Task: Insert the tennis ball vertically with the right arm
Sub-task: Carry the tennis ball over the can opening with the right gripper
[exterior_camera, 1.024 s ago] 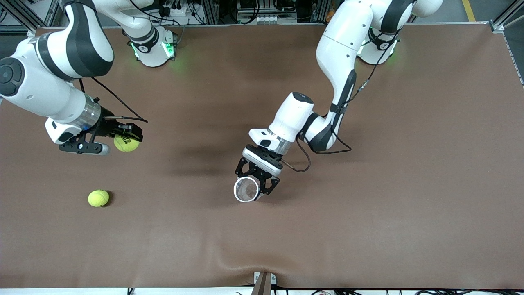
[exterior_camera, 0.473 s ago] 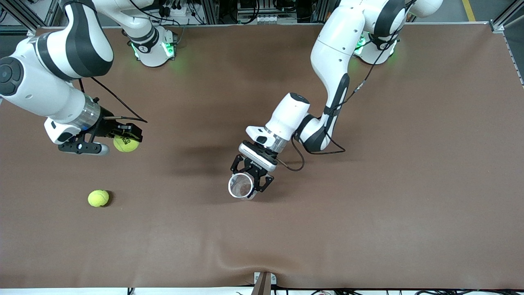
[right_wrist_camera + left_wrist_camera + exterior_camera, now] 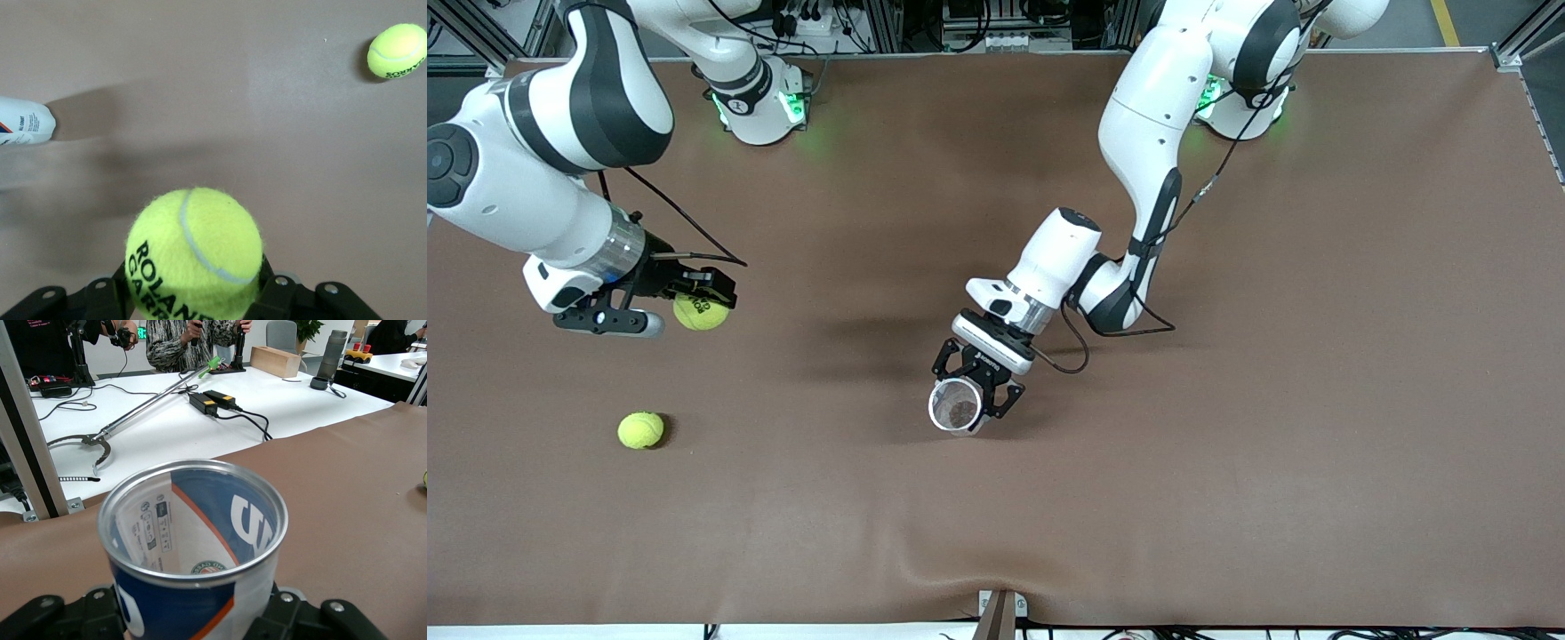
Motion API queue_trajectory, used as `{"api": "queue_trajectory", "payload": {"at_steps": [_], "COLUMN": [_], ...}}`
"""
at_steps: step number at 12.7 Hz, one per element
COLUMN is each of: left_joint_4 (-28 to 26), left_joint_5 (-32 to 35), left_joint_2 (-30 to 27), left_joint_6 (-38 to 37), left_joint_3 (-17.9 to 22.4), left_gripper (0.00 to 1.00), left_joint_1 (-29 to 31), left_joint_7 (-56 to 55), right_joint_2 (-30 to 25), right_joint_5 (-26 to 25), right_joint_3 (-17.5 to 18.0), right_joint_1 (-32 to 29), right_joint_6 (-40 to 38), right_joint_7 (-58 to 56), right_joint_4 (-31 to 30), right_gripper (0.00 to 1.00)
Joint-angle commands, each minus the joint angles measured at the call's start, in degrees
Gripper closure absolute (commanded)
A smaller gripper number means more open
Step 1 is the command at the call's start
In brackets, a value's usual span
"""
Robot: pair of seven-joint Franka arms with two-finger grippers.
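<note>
A yellow-green tennis ball [image 3: 699, 313] [image 3: 193, 250] with black lettering sits between the fingers of my right gripper [image 3: 696, 307] [image 3: 193, 297], which is shut on it above the table toward the right arm's end. My left gripper [image 3: 971, 398] [image 3: 193, 620] is shut on a clear tube can [image 3: 957, 407] [image 3: 193, 547] with a blue, white and orange label. The can is held over the middle of the table with its open metal-rimmed mouth up and nothing inside. The right wrist view shows the can's base [image 3: 23, 120] off to one side.
A second tennis ball [image 3: 640, 430] [image 3: 397, 50] lies loose on the brown mat [image 3: 1227, 444], nearer the front camera than the held ball. A bracket [image 3: 1000, 613] sits at the table's front edge.
The left arm shifted the can a little toward the right arm's end, then slightly back, and the mouth now faces more straight up. The right arm and its ball have not moved.
</note>
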Motion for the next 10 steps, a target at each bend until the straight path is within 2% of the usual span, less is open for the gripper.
{"api": "queue_trajectory", "payload": {"at_steps": [1, 10], "left_joint_4": [1.82, 1.82], "left_joint_5": [-2.16, -2.96], "left_joint_2": [2.1, 2.89], "left_joint_6": [1.43, 2.13], "left_joint_3": [1.08, 1.08], "left_gripper": [0.3, 0.29], "left_joint_1": [-1.43, -1.79], "left_joint_7": [-0.45, -0.45], "right_joint_2": [-0.53, -0.44], "right_joint_5": [0.45, 0.62], "right_joint_3": [0.09, 0.09], "right_joint_1": [-0.16, -0.16], "right_joint_6": [-0.05, 0.22], "right_joint_7": [0.62, 0.79], "right_joint_4": [0.44, 0.53], "right_gripper": [0.6, 0.61]}}
